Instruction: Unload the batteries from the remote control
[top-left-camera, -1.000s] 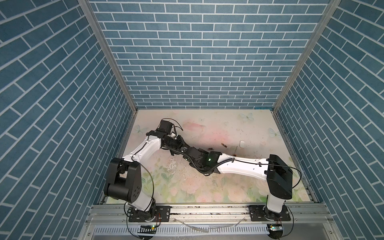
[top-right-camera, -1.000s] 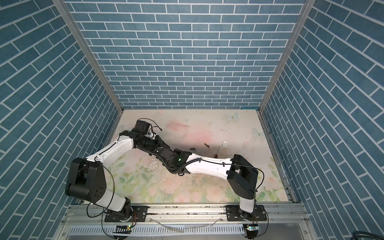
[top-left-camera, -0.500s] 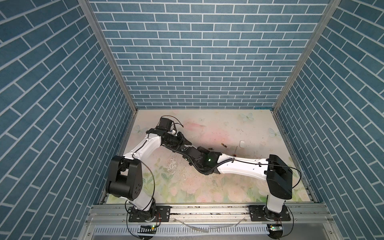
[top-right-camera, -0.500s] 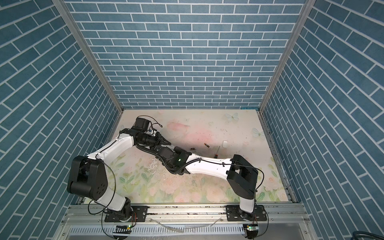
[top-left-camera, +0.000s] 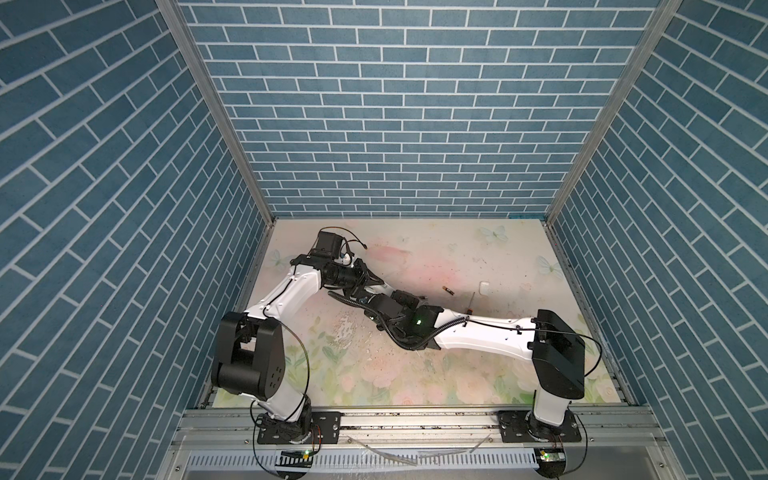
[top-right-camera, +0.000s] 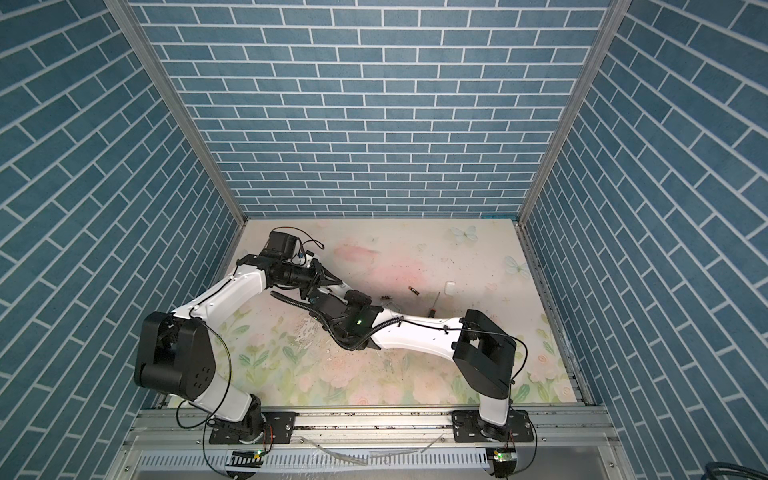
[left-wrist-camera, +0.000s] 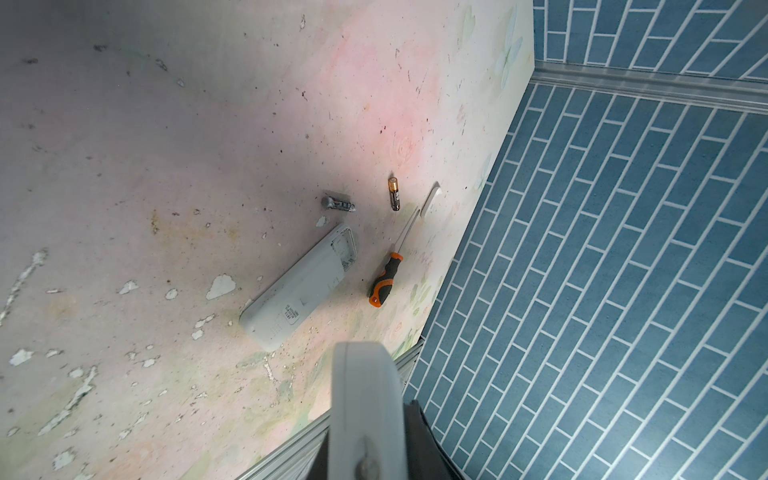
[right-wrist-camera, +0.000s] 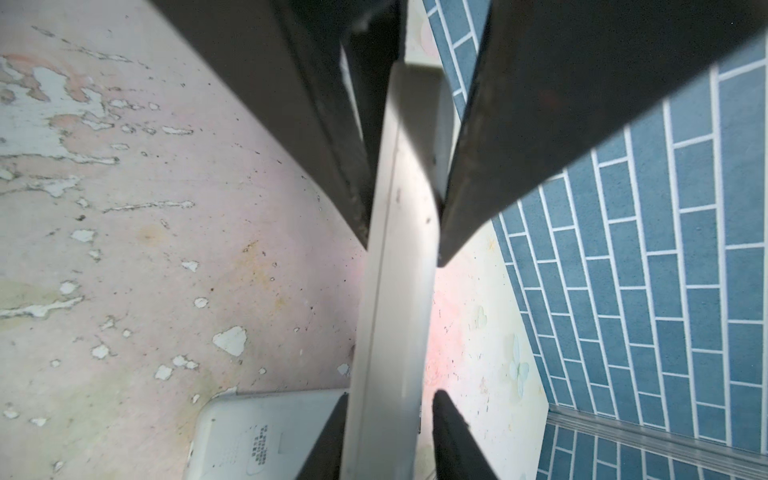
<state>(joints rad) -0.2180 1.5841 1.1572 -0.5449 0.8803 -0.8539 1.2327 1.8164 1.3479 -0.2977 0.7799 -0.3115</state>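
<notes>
One battery (left-wrist-camera: 394, 193) points gold-end back-left; left end effector (right-wrist-camera: 390, 399) clamps remote (right-wrist-camera: 395, 311), right end effector (right-wrist-camera: 403, 253) unclear.

On the worn floral table (left-wrist-camera: 166, 145) are laid a white remote control (left-wrist-camera: 299, 286), a battery (left-wrist-camera: 394, 193), a screwdriver (left-wrist-camera: 386, 278) and a small white cover (left-wrist-camera: 431, 200).

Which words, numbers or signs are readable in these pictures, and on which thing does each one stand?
Nothing is legible.
On the white sticker of the long white plastic remote control: dark print, too small.
On the slim black battery with a gold end: wrapper print, too blurred.
On the black-and-orange screwdriver: no text seen.
</notes>
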